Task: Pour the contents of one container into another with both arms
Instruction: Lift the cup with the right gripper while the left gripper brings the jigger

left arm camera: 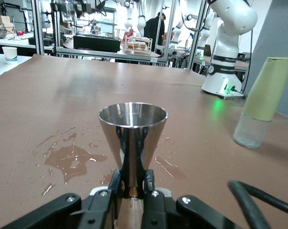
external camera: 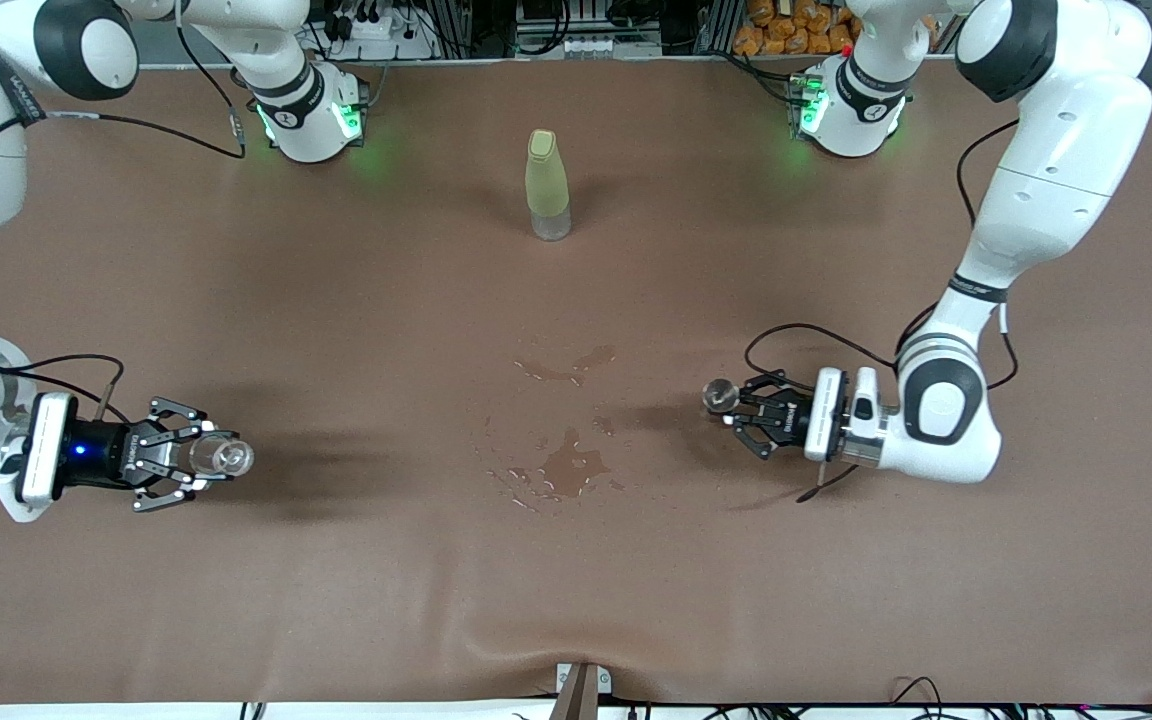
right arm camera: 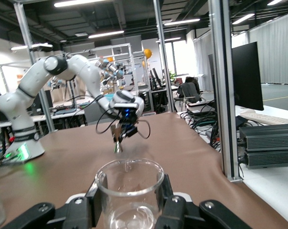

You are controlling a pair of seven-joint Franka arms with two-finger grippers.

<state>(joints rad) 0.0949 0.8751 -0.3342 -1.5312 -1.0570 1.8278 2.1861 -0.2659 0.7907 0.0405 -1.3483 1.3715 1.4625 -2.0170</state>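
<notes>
My right gripper (external camera: 206, 457) is shut on the small clear glass cup (external camera: 228, 457), holding it upright over the table toward the right arm's end. In the right wrist view the cup (right arm camera: 129, 179) sits between the black fingers (right arm camera: 175, 205). My left gripper (external camera: 739, 408) is shut on the steel jigger (external camera: 717, 396) over the table toward the left arm's end. It grips the jigger (left arm camera: 133, 126) at its narrow waist, with the upper cup open upward. The two grippers are far apart and face each other.
A tall yellow-green bottle (external camera: 547, 185) stands mid-table, closer to the robots' bases, and also shows in the left wrist view as the bottle (left arm camera: 263, 102). Spilled liquid makes wet patches (external camera: 571, 465) on the brown table cover between the grippers.
</notes>
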